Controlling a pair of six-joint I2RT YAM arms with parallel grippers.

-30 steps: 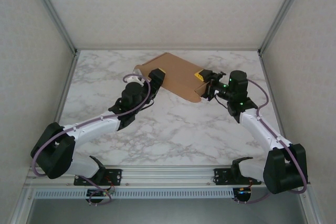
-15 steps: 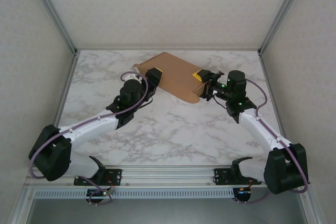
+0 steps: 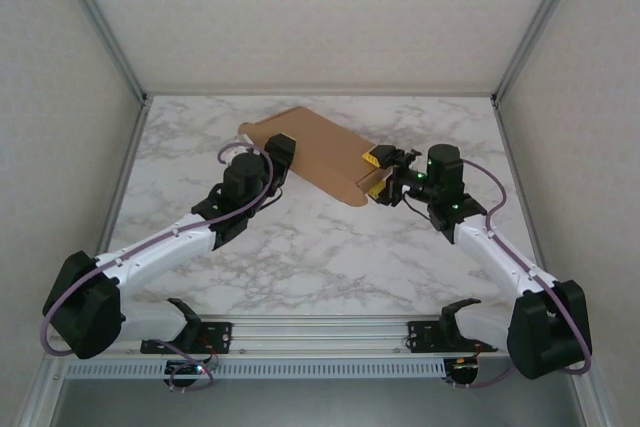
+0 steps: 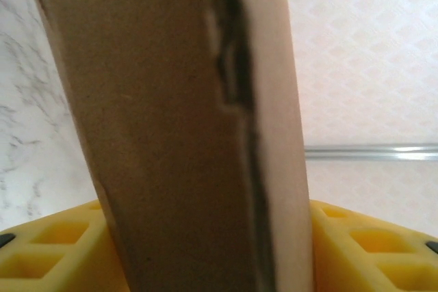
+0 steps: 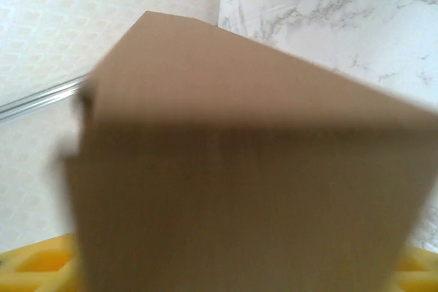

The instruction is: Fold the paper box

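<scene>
The paper box (image 3: 315, 142) sits diagonally between the left and right jaws.

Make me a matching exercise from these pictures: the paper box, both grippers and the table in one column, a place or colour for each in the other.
1. paper box
2. left gripper
3. right gripper
4. table

A. white marble pattern
B. at the box's right end
C. plain brown
D. at the box's left end

Pairs: 1-C, 2-D, 3-B, 4-A
</scene>
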